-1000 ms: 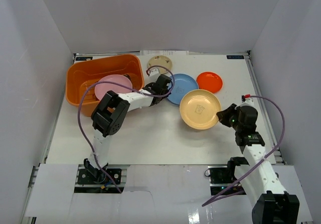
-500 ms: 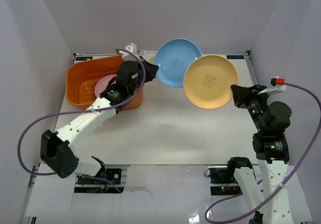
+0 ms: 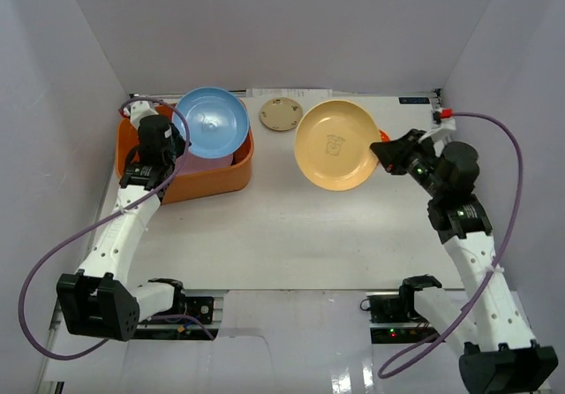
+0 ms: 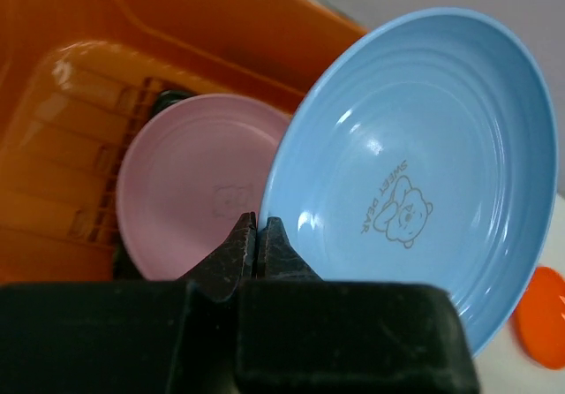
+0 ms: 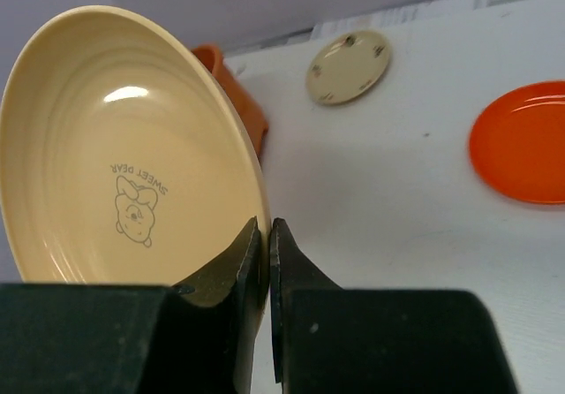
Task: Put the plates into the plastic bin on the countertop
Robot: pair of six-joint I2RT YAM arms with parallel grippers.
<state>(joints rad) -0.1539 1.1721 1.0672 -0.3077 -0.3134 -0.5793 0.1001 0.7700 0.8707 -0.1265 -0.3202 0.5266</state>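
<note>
My left gripper (image 3: 175, 134) (image 4: 257, 226) is shut on the rim of the light blue plate (image 3: 210, 123) (image 4: 415, 155), holding it tilted in the air over the orange plastic bin (image 3: 225, 171) (image 4: 53, 120). A pink plate (image 4: 190, 191) lies inside the bin, with a dark plate edge under it. My right gripper (image 3: 378, 149) (image 5: 267, 231) is shut on the rim of the peach-yellow plate (image 3: 336, 144) (image 5: 115, 147), lifted above the middle of the white countertop (image 3: 291, 226). The small tan plate (image 3: 281, 114) (image 5: 350, 67) and the orange-red plate (image 5: 521, 142) (image 4: 540, 314) lie on the countertop.
White walls (image 3: 71, 67) close in the countertop on the left, back and right. The left arm's purple cable (image 3: 53, 253) loops out along the left wall. The right arm's cable (image 3: 499, 191) runs along the right side.
My left arm has swung left, carrying the light blue plate from the back wall to above the bin. My right arm has moved the peach-yellow plate leftward and higher.
</note>
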